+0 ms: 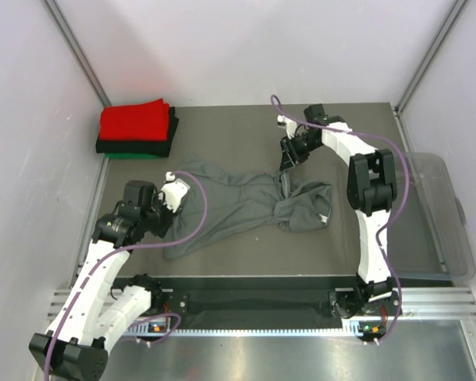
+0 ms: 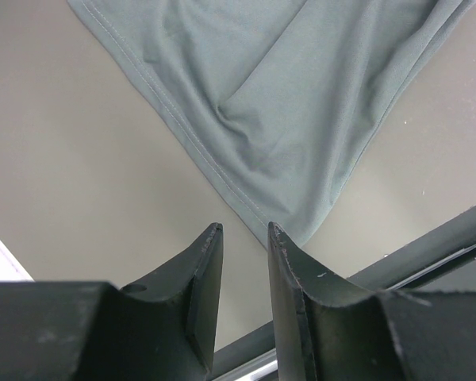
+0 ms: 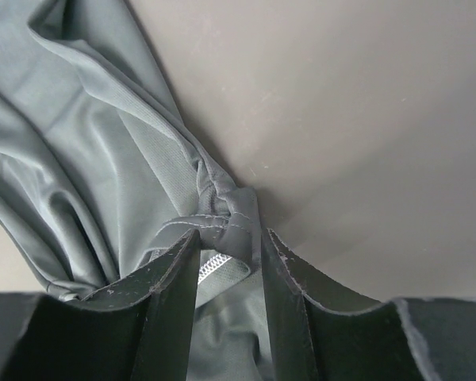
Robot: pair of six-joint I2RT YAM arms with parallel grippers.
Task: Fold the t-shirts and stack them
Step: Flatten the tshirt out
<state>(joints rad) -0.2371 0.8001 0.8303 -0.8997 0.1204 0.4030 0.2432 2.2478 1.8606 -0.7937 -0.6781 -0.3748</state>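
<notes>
Closing on a bunched edge of the grey t-shirt (image 3: 87, 159) is the right hand (image 3: 230, 235).

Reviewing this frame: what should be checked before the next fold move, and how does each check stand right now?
1. Right gripper pinching the grey t-shirt: not yet, still closing on it.
2. Left gripper holding the hem corner: not ok, open and empty, well above it.
3. Grey t-shirt lying flat: not ok, bunched and twisted.
4. Folded stack neat and apart from it: ok.
5. Clear bin apart from the shirt: ok.
</notes>
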